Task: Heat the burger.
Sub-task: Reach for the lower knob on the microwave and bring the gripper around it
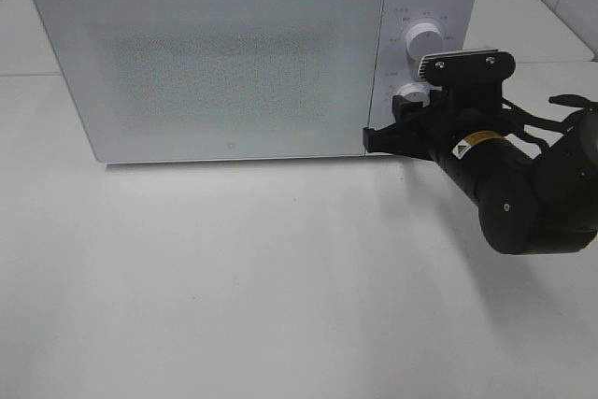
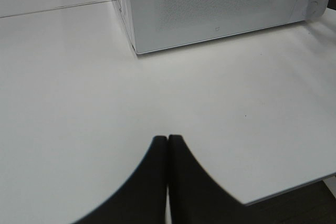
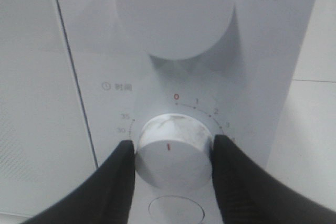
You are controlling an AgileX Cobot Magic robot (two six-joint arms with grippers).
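Gripping the microwave's (image 1: 215,7) lower dial (image 3: 170,169) at right of frame, the right gripper (image 3: 172,148) pinches its sides; the left gripper (image 2: 167,142) is clenched, empty. The closed frosted door (image 1: 215,72) hides the inside: the burger's look and place cannot be told.

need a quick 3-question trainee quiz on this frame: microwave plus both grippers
1. True or false: the boxy white microwave oven has its door open.
2. The black right gripper straddles which? A: the large round white upper knob. B: the smaller round white lower timer knob. C: the door edge.
3. Fill in: the black left gripper, over the white table, has its jaws ____.
Key: 1 false; 2 B; 3 shut.
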